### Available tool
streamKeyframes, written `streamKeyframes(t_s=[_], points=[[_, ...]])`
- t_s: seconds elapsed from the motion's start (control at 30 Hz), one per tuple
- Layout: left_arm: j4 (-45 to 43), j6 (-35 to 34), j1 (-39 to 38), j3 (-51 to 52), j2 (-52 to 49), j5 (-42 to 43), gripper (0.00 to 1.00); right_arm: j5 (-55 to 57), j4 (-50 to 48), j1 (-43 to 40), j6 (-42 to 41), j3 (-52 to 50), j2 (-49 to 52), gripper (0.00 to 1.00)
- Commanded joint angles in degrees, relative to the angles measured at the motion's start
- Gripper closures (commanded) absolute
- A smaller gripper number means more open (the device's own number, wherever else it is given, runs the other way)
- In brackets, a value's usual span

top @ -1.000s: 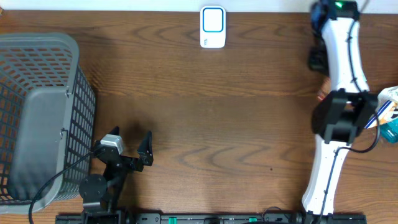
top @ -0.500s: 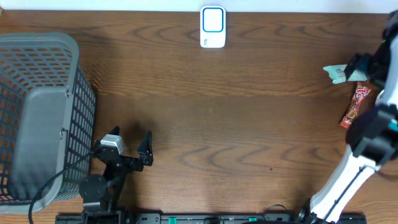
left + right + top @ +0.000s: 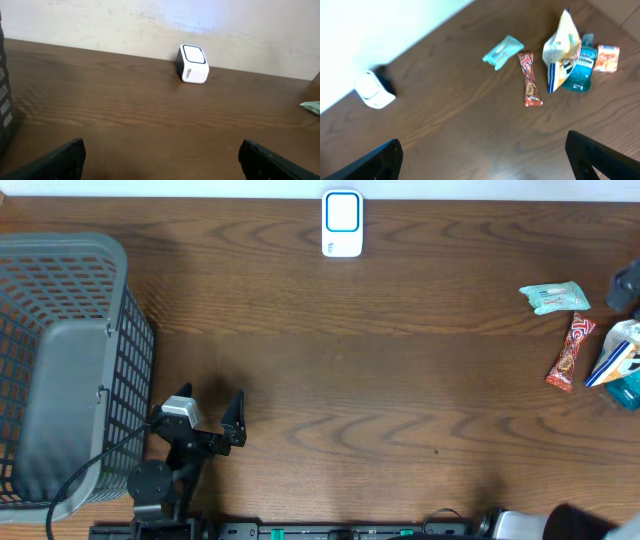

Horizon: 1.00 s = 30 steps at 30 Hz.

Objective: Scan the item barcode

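The white barcode scanner [image 3: 342, 224] with a blue-ringed face stands at the table's far edge, also seen in the left wrist view [image 3: 193, 63] and the right wrist view [image 3: 374, 91]. The items lie at the right: a mint packet [image 3: 553, 298], a red candy bar [image 3: 570, 352], a white and blue bag [image 3: 615, 352] and a teal bottle [image 3: 628, 390]. My left gripper [image 3: 210, 425] rests open near the front left, nothing between its fingers. My right gripper [image 3: 490, 160] hangs open high above the table, looking down on the items, holding nothing.
A grey mesh basket [image 3: 60, 370] fills the left side, close beside my left arm. An orange packet [image 3: 607, 58] lies by the teal bottle [image 3: 580, 75]. Only parts of my right arm show at the overhead view's right edge [image 3: 625, 285] and bottom right corner.
My right arm has swung off the right side of the table and out of most of the overhead view. The mint packet and candy bar now lie uncovered. The left arm has not moved.
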<state>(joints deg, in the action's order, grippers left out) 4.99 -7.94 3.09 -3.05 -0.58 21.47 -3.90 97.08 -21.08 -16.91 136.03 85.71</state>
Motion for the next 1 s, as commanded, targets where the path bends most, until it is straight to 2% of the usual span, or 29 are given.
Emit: streamKeyframes(t_s=[0.0, 0.43, 0.6, 0.8, 0.97], points=[[1.7, -0.5, -0.3, 1.0, 0.3, 0.1, 0.02, -0.7, 0.2, 0.0, 0.9, 0.0, -4.9, 0.01], [1.7, -0.5, -0.3, 1.0, 0.3, 0.1, 0.02, 3.2, -0.2, 0.2, 2.4, 0.0, -18.3, 0.01], [1.7, -0.5, -0.3, 1.0, 0.3, 0.1, 0.02, 3.1, -4.5, 3.9, 2.4, -0.8, -22.5, 0.01], [1.7, -0.5, -0.3, 1.0, 0.3, 0.1, 0.02, 3.6, -17.6, 12.5, 2.8, -9.6, -30.1, 0.01], [1.7, -0.5, -0.3, 1.0, 0.3, 0.1, 0.02, 3.0, -25.6, 14.1, 2.8, -22.2, -36.7, 0.01]])
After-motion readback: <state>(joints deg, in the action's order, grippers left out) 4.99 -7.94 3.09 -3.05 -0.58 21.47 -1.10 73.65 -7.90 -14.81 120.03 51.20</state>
